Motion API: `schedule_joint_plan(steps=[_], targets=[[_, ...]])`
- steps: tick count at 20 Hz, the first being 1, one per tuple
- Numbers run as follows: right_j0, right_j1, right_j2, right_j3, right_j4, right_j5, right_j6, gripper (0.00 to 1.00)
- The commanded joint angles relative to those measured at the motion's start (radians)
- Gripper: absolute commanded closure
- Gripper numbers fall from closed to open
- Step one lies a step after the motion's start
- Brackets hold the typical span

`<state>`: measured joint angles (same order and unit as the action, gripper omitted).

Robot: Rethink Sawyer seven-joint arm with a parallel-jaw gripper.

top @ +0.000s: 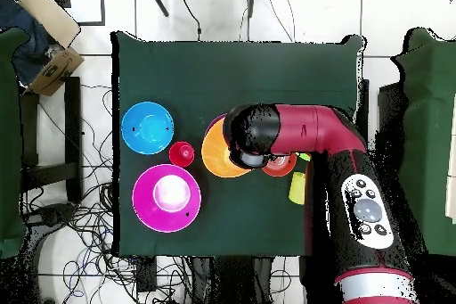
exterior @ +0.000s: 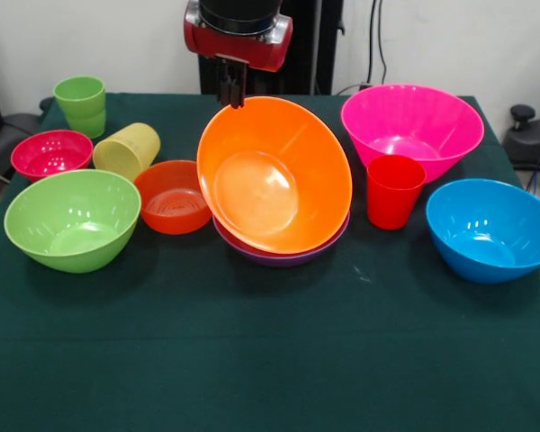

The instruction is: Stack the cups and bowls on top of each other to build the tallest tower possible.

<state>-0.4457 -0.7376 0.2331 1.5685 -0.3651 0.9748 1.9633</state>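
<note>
My gripper point(exterior: 232, 92) hangs from the arm at the top and is shut on the far rim of the large orange bowl point(exterior: 274, 175). The bowl is tilted with its opening toward the front and rests in the purple bowl point(exterior: 279, 256), of which only a rim sliver shows. The pink bowl point(exterior: 412, 126), blue bowl point(exterior: 490, 229) and red cup point(exterior: 394, 191) stand to the right. The lime-green bowl point(exterior: 72, 219), small red-orange bowl point(exterior: 173, 196), magenta bowl point(exterior: 51, 153), green cup point(exterior: 81, 105) and yellow cup point(exterior: 126, 150), which lies on its side, are on the left.
In the overhead view the arm point(top: 303, 131) covers the gripper and much of the orange bowl point(top: 216, 149). The blue bowl point(top: 148, 127), pink bowl point(top: 166, 197) and red cup point(top: 182, 153) show beside it. Everything sits on a dark green cloth point(exterior: 270, 360).
</note>
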Motion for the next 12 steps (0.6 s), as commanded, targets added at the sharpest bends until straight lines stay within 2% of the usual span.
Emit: schedule_joint_plan(steps=[1, 5, 12], targets=[[-0.012, 0.038, 0.07, -0.016, -0.068, 0.035, -0.192, 1.0], [-0.007, 0.038, 0.063, -0.016, -0.061, 0.033, -0.163, 1.0], [-0.018, 0.037, 0.081, 0.0, -0.075, 0.021, -0.21, 1.0]])
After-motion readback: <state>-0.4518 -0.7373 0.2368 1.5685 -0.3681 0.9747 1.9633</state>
